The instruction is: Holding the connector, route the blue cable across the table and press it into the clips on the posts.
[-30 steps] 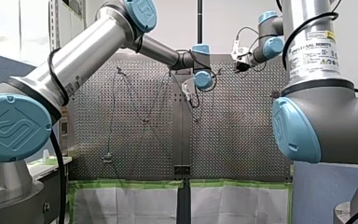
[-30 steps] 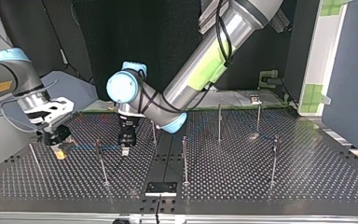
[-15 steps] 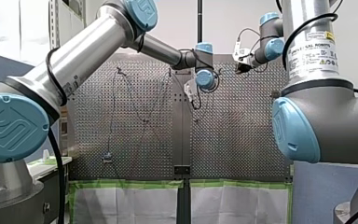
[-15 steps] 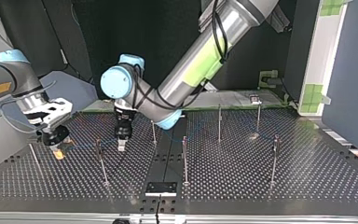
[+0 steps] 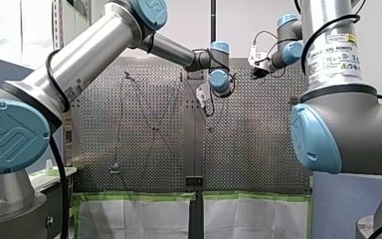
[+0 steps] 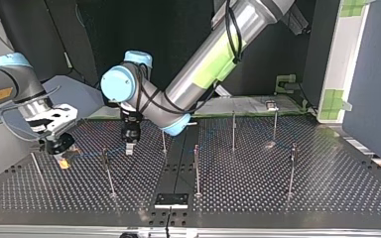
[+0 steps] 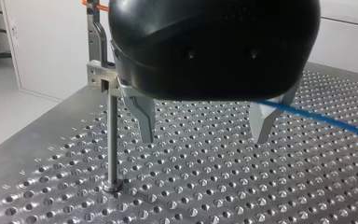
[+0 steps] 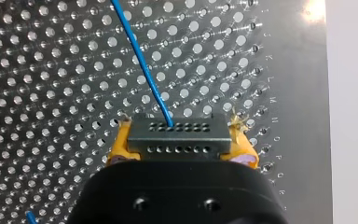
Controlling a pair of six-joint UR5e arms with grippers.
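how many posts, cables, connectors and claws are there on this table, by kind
slim upright metal posts: 7
thin blue cable: 1
grey rectangular connector: 1
claws, my left claw and my right claw: 2
total: 11

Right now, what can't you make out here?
Cable behind my left gripper: left wrist view, black body hides it.
Whether it sits in any clip: top view, too small.
Its run: front view, too thin against the table.
Connector lower part: right wrist view, my right gripper covers it.
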